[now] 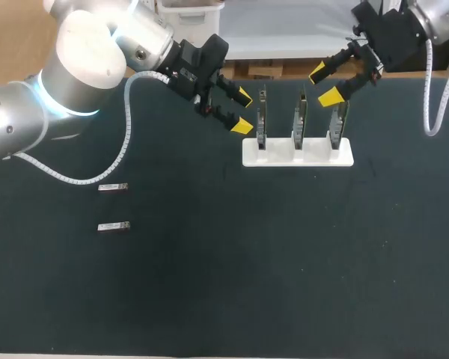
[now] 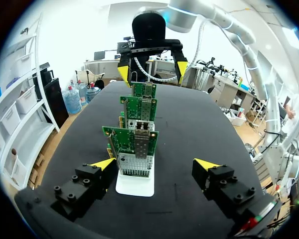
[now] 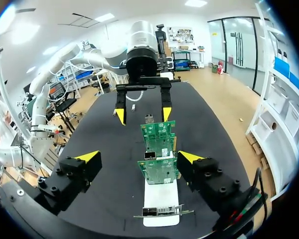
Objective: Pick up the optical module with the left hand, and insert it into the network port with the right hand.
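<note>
Here the black-covered table (image 1: 284, 284) bears a white slotted stand (image 1: 314, 155) holding three green network cards (image 1: 300, 120) upright, presumably to keep ports reachable, between the left gripper (image 1: 243, 111) and right gripper (image 1: 324, 84), both wide open and empty. Two small silver optical modules (image 1: 113, 188) lie flat, well to the left of the left gripper, awaiting pickup.

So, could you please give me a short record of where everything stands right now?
white holder: three network cards upright in it
left gripper: open, empty, by the holder's left end
right gripper: open, empty, by the holder's right end
far optical module: flat on table, untouched
near optical module: flat on table, untouched
task progress: nothing picked up yet
</note>
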Available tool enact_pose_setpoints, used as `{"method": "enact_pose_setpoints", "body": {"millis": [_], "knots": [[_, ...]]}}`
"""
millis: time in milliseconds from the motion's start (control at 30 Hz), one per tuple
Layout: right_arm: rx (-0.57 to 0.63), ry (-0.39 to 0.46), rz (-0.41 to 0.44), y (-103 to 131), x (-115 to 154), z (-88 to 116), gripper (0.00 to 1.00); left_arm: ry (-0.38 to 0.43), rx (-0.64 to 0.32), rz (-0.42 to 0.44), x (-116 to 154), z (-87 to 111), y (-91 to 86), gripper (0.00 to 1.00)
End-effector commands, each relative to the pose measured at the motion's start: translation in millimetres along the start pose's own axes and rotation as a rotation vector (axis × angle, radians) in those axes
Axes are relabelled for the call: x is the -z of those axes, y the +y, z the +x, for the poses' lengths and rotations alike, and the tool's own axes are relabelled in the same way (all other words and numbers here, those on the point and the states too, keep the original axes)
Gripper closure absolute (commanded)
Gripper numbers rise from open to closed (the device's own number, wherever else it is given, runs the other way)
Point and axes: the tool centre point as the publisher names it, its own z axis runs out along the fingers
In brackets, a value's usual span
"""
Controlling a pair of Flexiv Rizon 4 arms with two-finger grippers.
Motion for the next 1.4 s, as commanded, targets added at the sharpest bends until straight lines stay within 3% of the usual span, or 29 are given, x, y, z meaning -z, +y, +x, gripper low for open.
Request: {"method": "enact_pose_setpoints", "body": {"millis": [33, 300, 633, 867, 1100, 1400], "knots": [[0.0, 0.0, 0.009, 3.6, -0.4, 0.1, 0.0, 0.0, -0.001, 0.002, 1.0, -2.1, -0.4, 0.0], [0.0, 0.0, 0.009, 3.6, -0.4, 0.1, 0.0, 0.047, -0.036, -0.035, 13.7, -3.7, -8.1, 0.0], [0.0, 0.0, 0.009, 3.6, -0.4, 0.1, 0.0, 0.204, -0.062, -0.116, 43.5, 21.4, -29.6, 0.0], [0.0, 0.0, 0.009, 3.6, -0.4, 0.1, 0.0, 0.354, -0.067, -0.147, 69.8, 49.1, -44.2, 0.0], [0.0, 0.0, 0.009, 3.6, -0.4, 0.1, 0.0, 0.444, -0.008, -0.19, 95.8, 82.5, -57.6, 0.0], [0.0, 0.0, 0.009, 3.6, -0.4, 0.1, 0.0, 0.636, 0.048, -0.233, 121.5, 134.8, -68.5, 0.0]]}}
